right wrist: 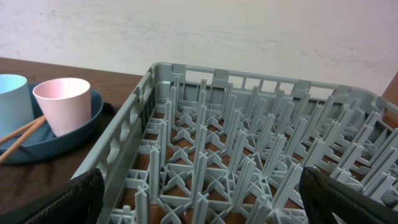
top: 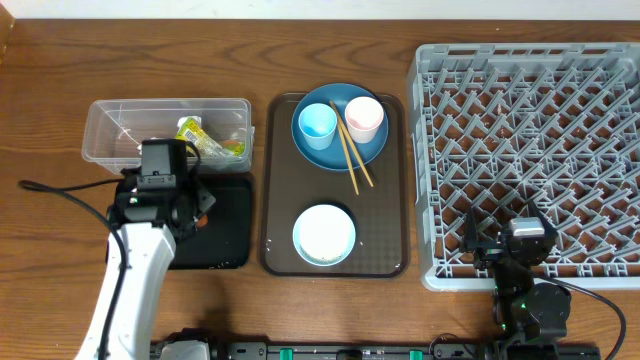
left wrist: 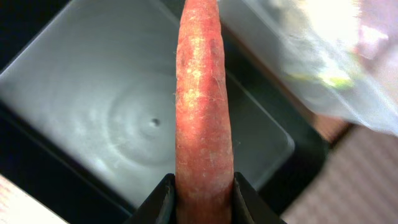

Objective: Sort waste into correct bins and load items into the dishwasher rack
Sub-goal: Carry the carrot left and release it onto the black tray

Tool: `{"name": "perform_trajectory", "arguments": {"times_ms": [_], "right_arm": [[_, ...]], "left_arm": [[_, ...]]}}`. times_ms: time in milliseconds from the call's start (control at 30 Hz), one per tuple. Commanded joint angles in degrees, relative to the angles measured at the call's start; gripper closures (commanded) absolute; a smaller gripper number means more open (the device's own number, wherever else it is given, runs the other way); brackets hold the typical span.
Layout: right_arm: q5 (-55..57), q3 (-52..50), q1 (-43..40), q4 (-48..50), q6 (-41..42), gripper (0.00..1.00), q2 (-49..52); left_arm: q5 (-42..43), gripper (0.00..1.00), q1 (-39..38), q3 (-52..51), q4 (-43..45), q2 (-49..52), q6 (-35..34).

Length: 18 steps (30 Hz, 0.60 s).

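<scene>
Left claw [left wrist: 204, 182] clenched on carrot [left wrist: 202, 93] above black tray [left wrist: 93, 93]; tub [left wrist: 323, 56] at 1 o'clock. If I release off-centre, it may bounce out. Right claw [right wrist: 202, 199] spread, empty.

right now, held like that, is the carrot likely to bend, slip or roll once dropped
Probably stiff: the carrot stands straight out of the left end effector without sagging. Its round, tapered body would likely roll once released.

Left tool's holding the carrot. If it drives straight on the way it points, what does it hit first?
Probably the floor of the black tray: the left tool points down into it, and the carrot it holds would touch first. Depth is unclear.
</scene>
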Motion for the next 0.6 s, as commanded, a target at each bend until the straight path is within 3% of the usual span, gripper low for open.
{"name": "perform_trajectory", "arguments": {"times_ms": [0,567], "right_arm": [[0.2,-0.1,-0.4,-0.3,-0.6,0.01,-0.1],[0.2,-0.1,-0.4,-0.3,-0.6,0.01,-0.1]], "left_arm": [[-1.9,0.85,2.8,-1.8,1.0,3.4,-4.1],[-0.9,0.78,10.5,-2.9,11.3,18.9,-6.0]]}}
